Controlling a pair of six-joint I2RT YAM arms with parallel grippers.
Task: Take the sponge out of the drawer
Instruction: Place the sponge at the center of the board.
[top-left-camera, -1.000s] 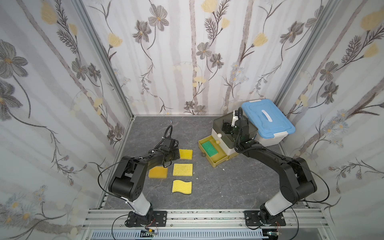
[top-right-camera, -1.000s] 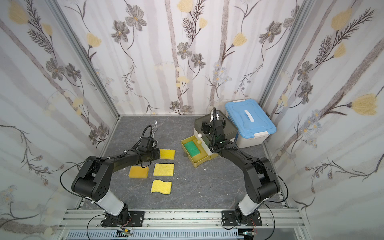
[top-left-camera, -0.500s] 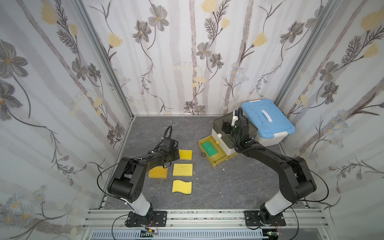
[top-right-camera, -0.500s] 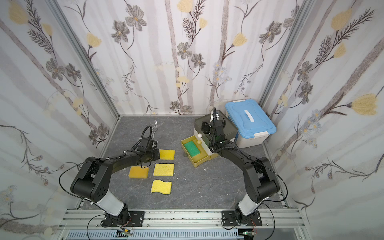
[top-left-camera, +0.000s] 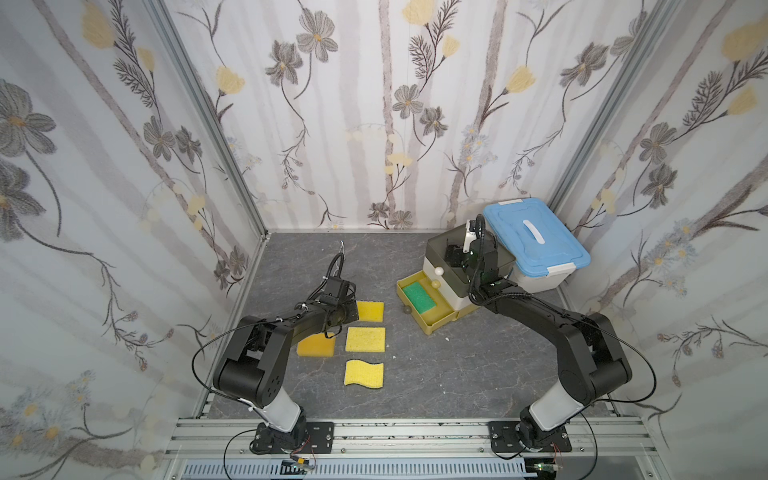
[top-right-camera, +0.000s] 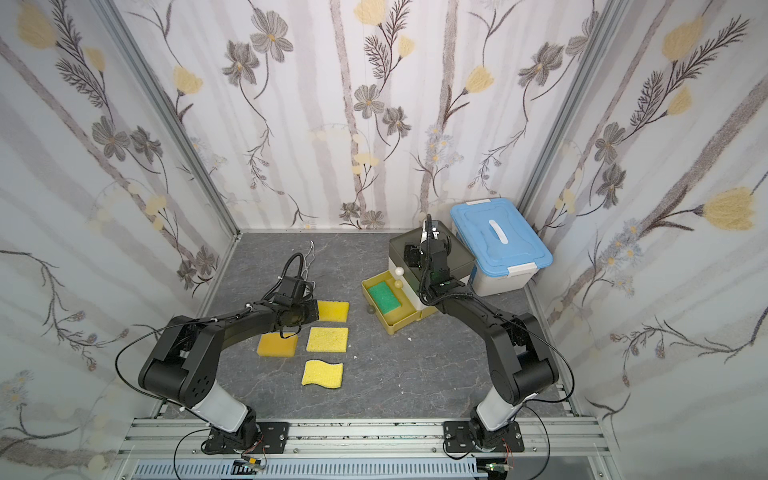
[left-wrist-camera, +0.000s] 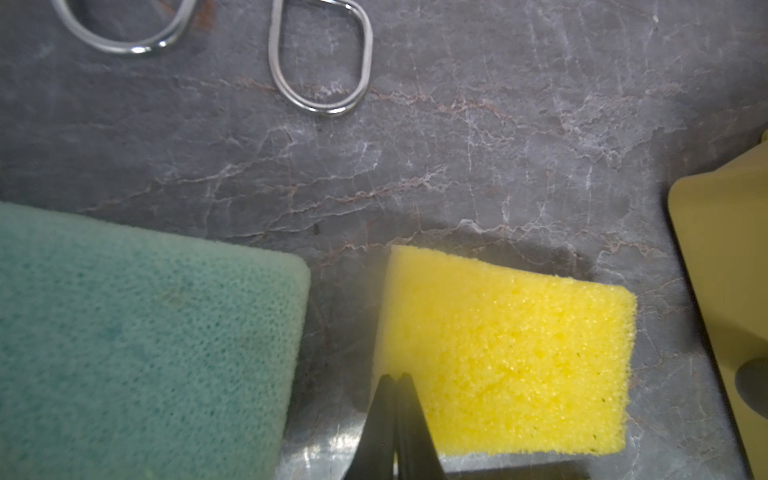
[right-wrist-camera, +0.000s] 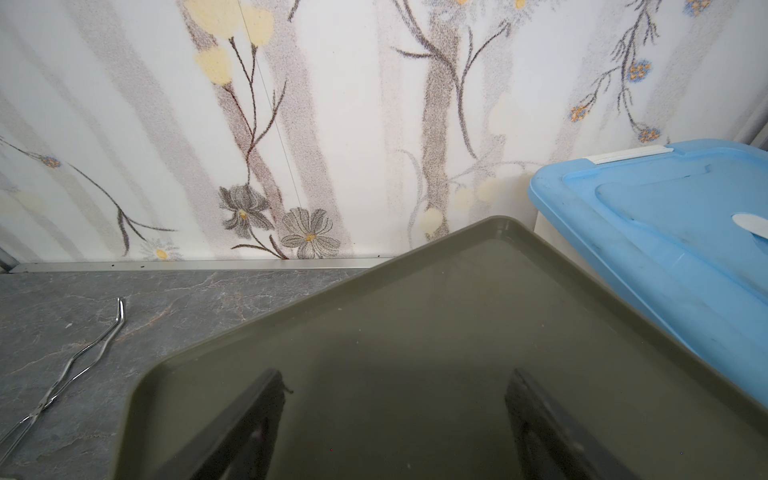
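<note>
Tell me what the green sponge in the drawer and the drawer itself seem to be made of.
Green sponge: likely foam or scouring fibre, matte, no shine; too small to tell which. Drawer: probably moulded plastic, mustard yellow, smooth, thin walls with rounded corners.

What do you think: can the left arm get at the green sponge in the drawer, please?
Probably yes: the drawer stands open, the green sponge lies uncovered, and the left claw sits nearby, shut and empty.

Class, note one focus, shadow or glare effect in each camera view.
Left wrist view: the pale green sponge is soft, the yellow sponge crisp, glare on the table. Right wrist view: the right gripper shadows the drawer unit's top. Both top views: even light, soft shadows.
</note>
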